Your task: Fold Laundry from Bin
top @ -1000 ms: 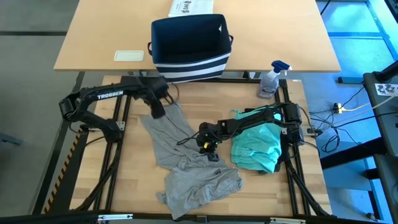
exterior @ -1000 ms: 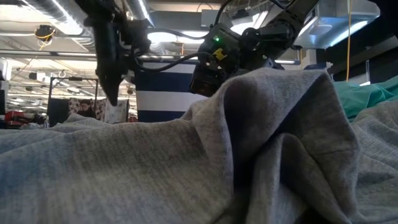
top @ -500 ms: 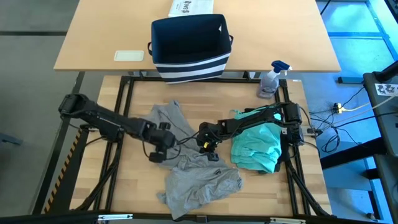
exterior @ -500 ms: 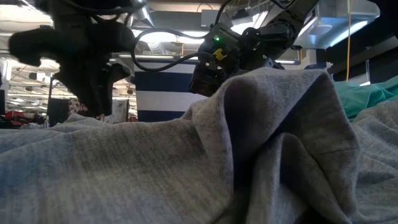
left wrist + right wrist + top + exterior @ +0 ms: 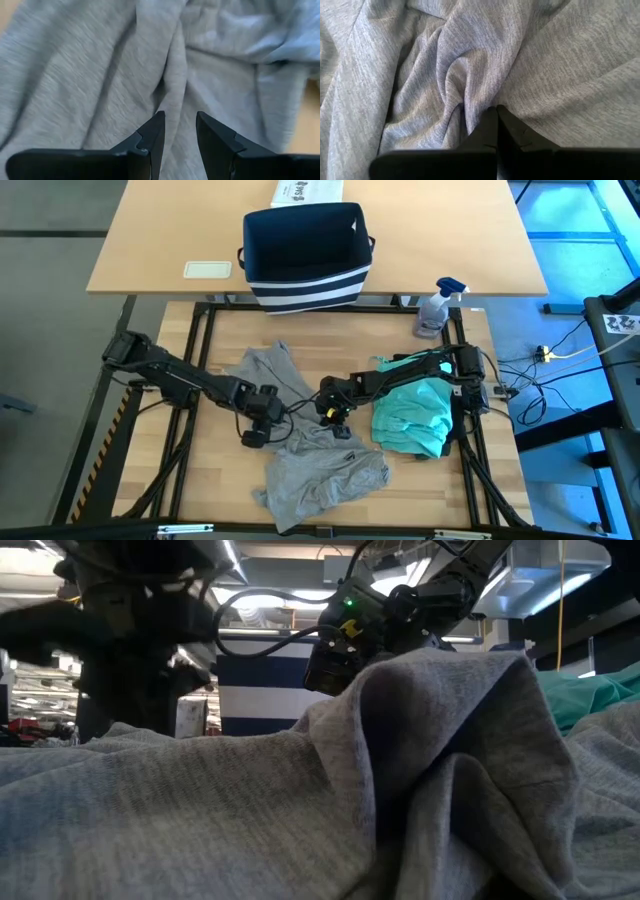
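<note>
A grey T-shirt (image 5: 305, 445) lies crumpled in the middle of the table. In the low view the T-shirt (image 5: 300, 810) fills the foreground. My left gripper (image 5: 252, 435) hangs over its left part, pointing steeply down. It is open by a narrow gap (image 5: 179, 127) with a ridge of the cloth showing between the fingers. My right gripper (image 5: 337, 418) is shut on the shirt's middle (image 5: 496, 111). A teal piece (image 5: 410, 418) lies bunched to the right. The navy bin (image 5: 305, 250) stands on the far table. My left gripper stands over a fold of the grey T-shirt (image 5: 172, 85); I cannot tell whether its fingertips touch the cloth. My right gripper pinches a small pucker of the shirt (image 5: 470, 102) at its fingertips, slanting down from the table's right. Folds run together toward the tips. The shirt lies on the table around them.
A spray bottle (image 5: 435, 308) stands at the far right of the work table. Behind the bin lies a white printed box (image 5: 305, 192), and a pale flat pad (image 5: 207, 269) lies to its left. Bare wood (image 5: 215, 480) shows left of the shirt.
My left gripper has swung from the far left, near the bin, toward the near edge and the table's middle. It has sunk and rolled, and has come down over the grey T-shirt's left part. The shirt and my right gripper have stayed put.
</note>
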Motion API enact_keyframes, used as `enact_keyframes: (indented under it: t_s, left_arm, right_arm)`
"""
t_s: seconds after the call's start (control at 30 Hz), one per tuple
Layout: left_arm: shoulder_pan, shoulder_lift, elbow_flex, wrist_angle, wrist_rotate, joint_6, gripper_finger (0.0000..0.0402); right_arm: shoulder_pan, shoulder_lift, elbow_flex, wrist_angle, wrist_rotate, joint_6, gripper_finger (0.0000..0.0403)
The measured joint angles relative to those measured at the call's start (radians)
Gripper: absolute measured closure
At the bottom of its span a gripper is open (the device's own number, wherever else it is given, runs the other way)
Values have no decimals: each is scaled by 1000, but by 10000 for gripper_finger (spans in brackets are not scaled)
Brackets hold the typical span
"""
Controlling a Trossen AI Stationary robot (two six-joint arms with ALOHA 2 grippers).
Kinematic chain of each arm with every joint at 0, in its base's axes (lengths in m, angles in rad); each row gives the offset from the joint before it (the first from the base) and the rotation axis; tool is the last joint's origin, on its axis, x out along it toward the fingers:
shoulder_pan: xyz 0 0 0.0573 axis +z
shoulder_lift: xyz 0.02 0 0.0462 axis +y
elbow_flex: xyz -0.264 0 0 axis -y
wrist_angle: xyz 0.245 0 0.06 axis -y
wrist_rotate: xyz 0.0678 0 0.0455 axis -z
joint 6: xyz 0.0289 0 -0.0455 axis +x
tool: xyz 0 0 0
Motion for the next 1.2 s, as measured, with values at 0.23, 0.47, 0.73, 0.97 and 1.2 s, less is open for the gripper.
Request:
enact_keyframes:
  t_s: [0.23, 0.47, 0.73, 0.97, 1.2]
  left_arm:
    - [14, 92, 0, 39, 1, 5, 296]
    - [14, 65, 0, 44, -35, 8, 296]
    - [26, 57, 0, 41, -40, 7, 280]
    - [33, 68, 0, 43, -13, 4, 242]
    - [10, 80, 0, 47, -48, 23, 264]
  right_arm:
    - [0, 0, 0, 13, -3, 7, 403]
    - [0, 0, 1, 14, -18, 11, 403]
    - [0, 0, 1, 16, -19, 11, 403]
    - [1, 0, 1, 16, -19, 11, 403]
    - [1, 0, 1, 16, -19, 11, 403]
